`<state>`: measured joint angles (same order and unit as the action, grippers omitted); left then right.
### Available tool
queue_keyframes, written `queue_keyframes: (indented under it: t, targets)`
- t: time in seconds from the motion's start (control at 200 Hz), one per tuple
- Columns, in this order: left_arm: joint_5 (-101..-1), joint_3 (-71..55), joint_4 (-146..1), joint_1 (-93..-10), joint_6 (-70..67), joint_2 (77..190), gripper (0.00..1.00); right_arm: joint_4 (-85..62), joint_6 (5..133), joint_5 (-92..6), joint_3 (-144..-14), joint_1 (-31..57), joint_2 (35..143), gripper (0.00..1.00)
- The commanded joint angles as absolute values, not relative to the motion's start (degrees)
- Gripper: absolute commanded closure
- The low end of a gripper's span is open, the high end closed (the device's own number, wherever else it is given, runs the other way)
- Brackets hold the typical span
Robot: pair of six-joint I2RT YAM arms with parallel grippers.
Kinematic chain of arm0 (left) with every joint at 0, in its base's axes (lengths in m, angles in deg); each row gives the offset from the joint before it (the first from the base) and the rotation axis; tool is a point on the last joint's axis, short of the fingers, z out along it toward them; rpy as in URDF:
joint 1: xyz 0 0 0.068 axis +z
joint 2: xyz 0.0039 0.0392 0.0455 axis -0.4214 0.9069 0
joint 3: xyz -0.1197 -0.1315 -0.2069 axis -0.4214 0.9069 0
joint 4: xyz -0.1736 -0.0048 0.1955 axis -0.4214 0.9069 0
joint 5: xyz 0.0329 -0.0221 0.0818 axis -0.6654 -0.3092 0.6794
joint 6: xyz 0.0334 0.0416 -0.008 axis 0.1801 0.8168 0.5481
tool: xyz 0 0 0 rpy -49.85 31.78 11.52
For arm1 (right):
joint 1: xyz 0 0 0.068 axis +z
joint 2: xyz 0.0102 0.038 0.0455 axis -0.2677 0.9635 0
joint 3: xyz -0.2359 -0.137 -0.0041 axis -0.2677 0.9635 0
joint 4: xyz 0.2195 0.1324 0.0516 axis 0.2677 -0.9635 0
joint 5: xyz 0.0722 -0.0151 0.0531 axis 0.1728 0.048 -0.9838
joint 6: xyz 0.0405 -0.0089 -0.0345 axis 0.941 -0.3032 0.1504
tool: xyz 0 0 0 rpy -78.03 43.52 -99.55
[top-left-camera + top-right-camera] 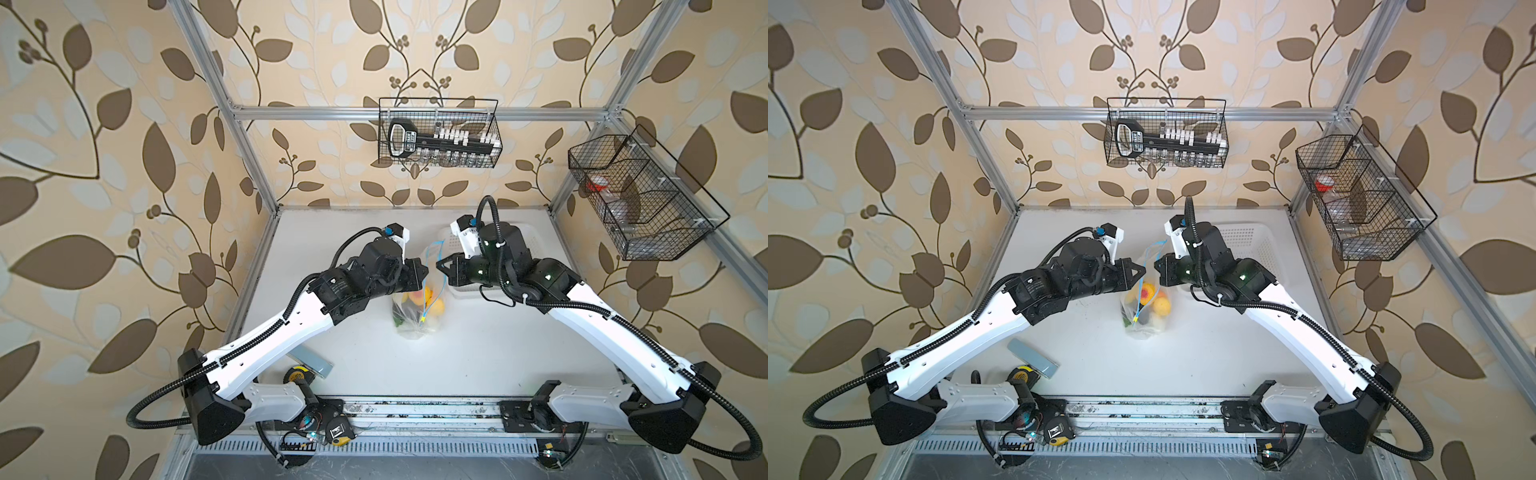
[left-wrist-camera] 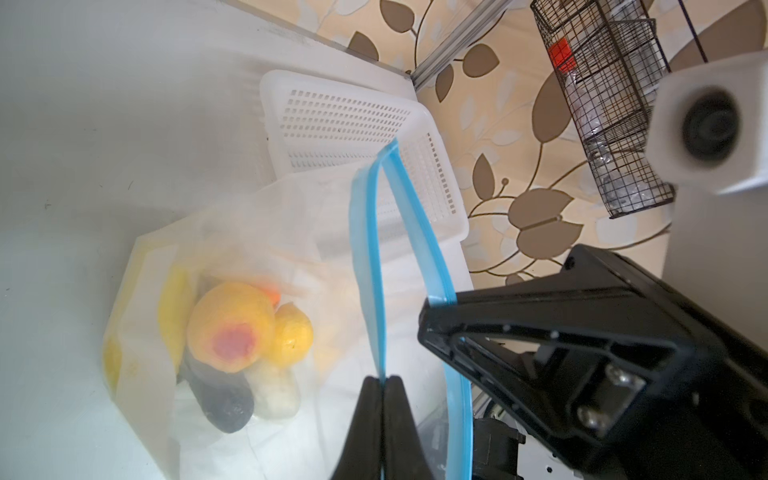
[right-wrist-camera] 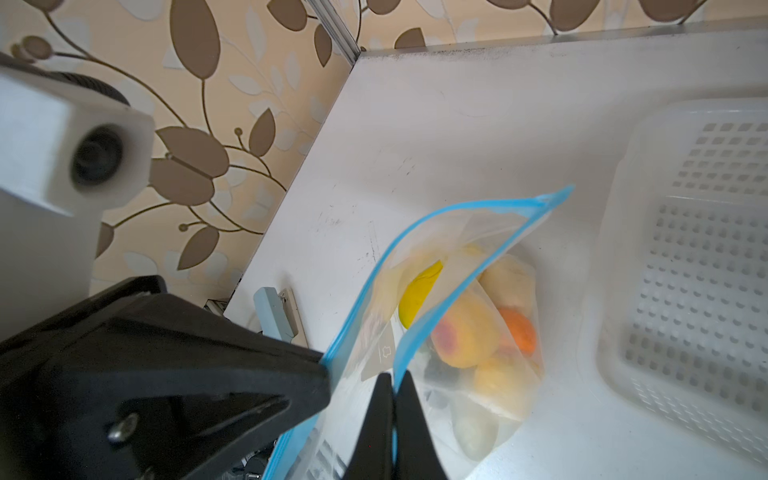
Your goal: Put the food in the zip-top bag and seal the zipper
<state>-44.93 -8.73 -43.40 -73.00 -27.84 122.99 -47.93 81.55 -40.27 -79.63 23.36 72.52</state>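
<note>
left tool, right tool on bag of food

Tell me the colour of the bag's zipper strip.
Light blue. The zipper shows best in the left wrist view.

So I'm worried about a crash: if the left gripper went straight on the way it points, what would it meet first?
Probably the right gripper, shut on the zipper just across the open zip-top bag from the left gripper. Depth is unclear; it might pass narrowly beside.
</note>
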Motion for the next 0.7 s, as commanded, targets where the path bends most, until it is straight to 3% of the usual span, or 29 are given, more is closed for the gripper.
queue_keyframes:
  t: [0.0, 0.225, 0.51, 0.615, 0.695]
  targets:
    - [-46.63, -11.29, -46.12, -73.68, -25.84, 122.4, 1.0, -45.49, 82.92, -40.6, -79.04, 23.97, 71.02, 0.99]
    - [-48.16, -10.95, -46.36, -73.96, -24.87, 122.88, 1.0, -44.53, 83.68, -40.07, -78.34, 24.19, 70.98, 0.99]
    - [-50.63, -9.27, -47.32, -74.1, -24.34, 122.35, 0.54, -44.42, 84.28, -39.38, -77.62, 22.47, 70.51, 0.99]
    - [-51.57, -8.85, -47.13, -74.8, -24.38, 122.07, 0.46, -43.89, 84.92, -39.62, -77.46, 21.73, 70.32, 0.98]
    - [-52.22, -8.75, -46.27, -76.14, -23.77, 122.0, 0.46, -43.76, 85.12, -39.53, -77.46, 21.27, 70.14, 0.98]
